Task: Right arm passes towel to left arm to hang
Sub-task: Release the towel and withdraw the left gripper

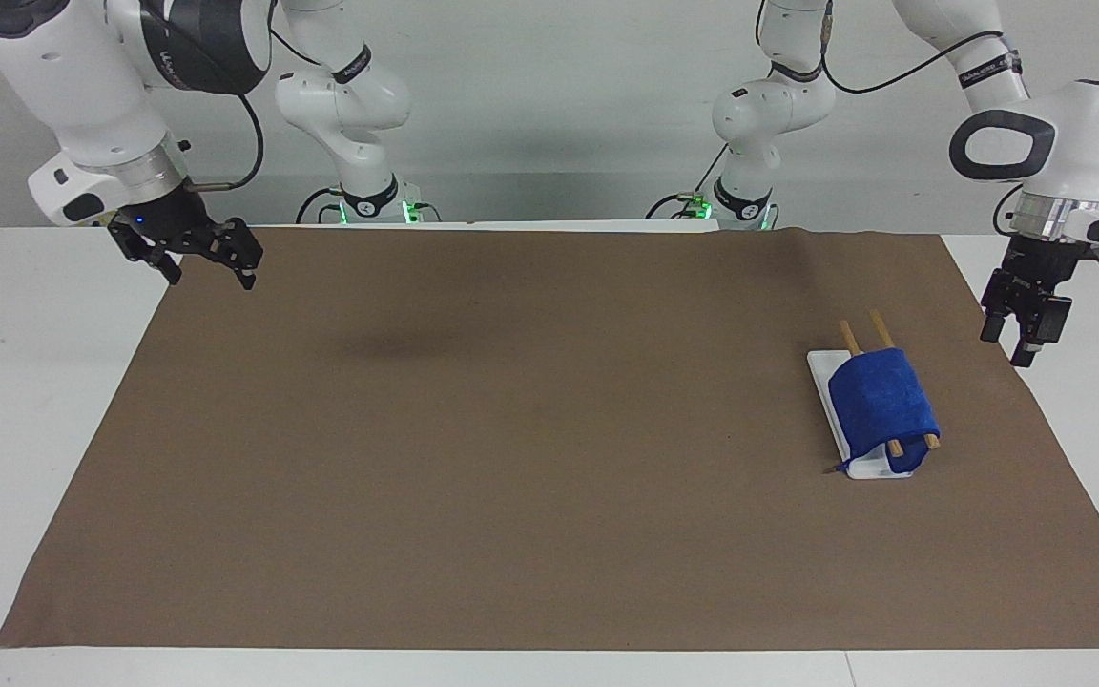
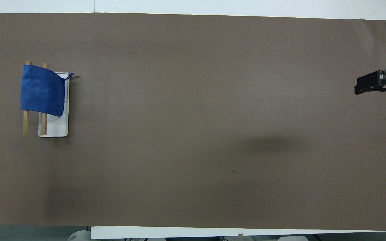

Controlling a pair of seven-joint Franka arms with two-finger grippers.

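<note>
A brown mat (image 1: 549,439) covers most of my white bench (image 1: 34,382). Toward my left arm's end stands a small rack: a white base (image 2: 57,129) with two wooden rods (image 2: 25,124). The blue towel (image 1: 881,408) is draped over both rods, hanging down on either side, its loop tag (image 2: 70,75) dangling at the corner farthest from me. My left pincer (image 1: 1024,336) hangs in the air over the mat's edge near the rack, apart from the towel, its fingers spread and holding nothing. My right arm waits at the other end; my right pincer (image 1: 206,262) hovers over the mat's corner, fingers spread, empty.
</note>
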